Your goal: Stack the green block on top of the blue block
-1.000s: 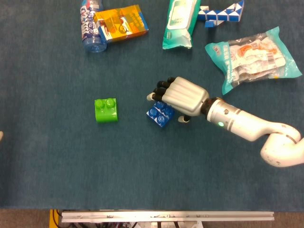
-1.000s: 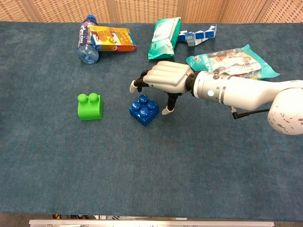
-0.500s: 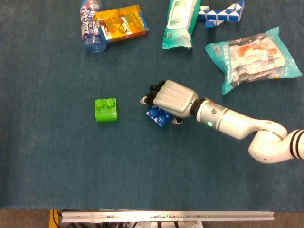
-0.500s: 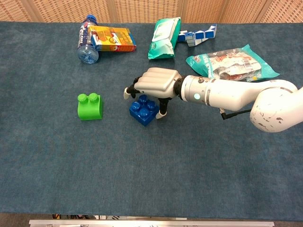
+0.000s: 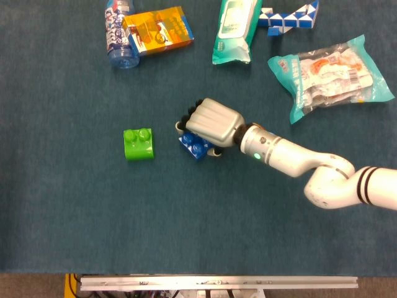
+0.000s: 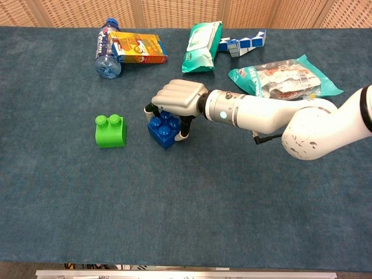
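— Where do we see the blue block [image 5: 194,146]?
— On the table, near the green block [image 5: 138,144] — under our right hand [image 5: 212,123].
— Fingers?
— Curled down around the blue block, grasping it.

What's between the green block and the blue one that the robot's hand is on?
Nothing: only bare blue cloth separates the green block from the blue block, clearest in the chest view.

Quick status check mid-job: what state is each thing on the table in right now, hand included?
right hand: over the blue block, fingers around it
blue block: tilted, in the hand
green block: upright, untouched
water bottle: lying down
orange box: flat against the bottle
wipes pack: flat
snack bag: flat
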Action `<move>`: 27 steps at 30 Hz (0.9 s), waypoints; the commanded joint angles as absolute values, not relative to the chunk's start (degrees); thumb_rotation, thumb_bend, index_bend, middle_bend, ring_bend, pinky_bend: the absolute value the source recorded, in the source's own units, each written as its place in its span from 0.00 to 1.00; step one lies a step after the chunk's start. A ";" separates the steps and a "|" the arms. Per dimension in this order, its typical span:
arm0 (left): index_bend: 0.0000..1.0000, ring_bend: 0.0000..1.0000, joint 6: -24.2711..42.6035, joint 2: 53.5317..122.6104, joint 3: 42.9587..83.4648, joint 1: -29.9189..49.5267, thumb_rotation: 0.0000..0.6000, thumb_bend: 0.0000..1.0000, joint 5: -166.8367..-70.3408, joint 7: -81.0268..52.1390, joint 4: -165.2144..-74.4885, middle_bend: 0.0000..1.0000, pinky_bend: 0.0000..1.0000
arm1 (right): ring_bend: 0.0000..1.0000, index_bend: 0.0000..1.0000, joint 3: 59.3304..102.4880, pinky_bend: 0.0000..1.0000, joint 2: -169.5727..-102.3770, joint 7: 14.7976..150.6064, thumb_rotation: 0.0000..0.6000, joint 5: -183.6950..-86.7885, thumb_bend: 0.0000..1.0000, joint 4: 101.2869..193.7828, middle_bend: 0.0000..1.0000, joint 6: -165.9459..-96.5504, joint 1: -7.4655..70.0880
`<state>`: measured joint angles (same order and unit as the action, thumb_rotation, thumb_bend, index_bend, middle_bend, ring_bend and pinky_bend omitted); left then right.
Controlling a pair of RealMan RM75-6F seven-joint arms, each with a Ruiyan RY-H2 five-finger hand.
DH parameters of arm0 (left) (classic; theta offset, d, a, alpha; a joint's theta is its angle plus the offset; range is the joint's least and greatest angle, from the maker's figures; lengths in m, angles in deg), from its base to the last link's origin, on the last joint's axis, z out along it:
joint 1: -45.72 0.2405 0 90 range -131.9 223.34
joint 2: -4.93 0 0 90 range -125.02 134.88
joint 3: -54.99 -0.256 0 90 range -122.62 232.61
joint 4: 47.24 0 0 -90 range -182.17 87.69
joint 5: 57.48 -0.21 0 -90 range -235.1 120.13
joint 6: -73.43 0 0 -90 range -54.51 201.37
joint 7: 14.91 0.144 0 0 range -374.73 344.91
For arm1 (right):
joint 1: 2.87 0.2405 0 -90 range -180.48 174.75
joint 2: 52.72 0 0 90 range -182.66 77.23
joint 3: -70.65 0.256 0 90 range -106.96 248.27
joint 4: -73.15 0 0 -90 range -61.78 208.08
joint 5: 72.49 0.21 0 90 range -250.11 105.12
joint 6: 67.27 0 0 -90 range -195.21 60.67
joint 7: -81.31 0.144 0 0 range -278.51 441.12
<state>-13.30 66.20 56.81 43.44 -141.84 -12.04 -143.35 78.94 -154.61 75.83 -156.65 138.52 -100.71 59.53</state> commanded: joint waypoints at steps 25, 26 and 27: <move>0.08 0.10 -13.63 65.60 56.73 43.68 1.00 0.15 -142.64 -12.64 -143.56 0.09 0.10 | 0.17 0.12 82.52 0.26 -154.70 69.13 1.00 -145.71 0.29 138.81 0.24 -96.15 65.03; 0.08 0.10 -13.58 65.56 56.70 43.67 1.00 0.15 -142.68 -12.65 -143.64 0.09 0.10 | 0.16 0.12 82.47 0.26 -154.08 69.10 1.00 -145.67 0.29 139.66 0.24 -96.39 64.90; 0.08 0.10 -13.54 65.53 56.68 43.65 1.00 0.15 -142.73 -12.64 -143.70 0.09 0.10 | 0.16 0.12 82.38 0.26 -153.42 68.96 1.00 -145.64 0.29 140.51 0.24 -96.62 64.78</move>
<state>-13.54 65.54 56.68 43.65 -142.73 -12.64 -143.70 82.58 -154.56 69.18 -145.88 139.21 -96.08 65.11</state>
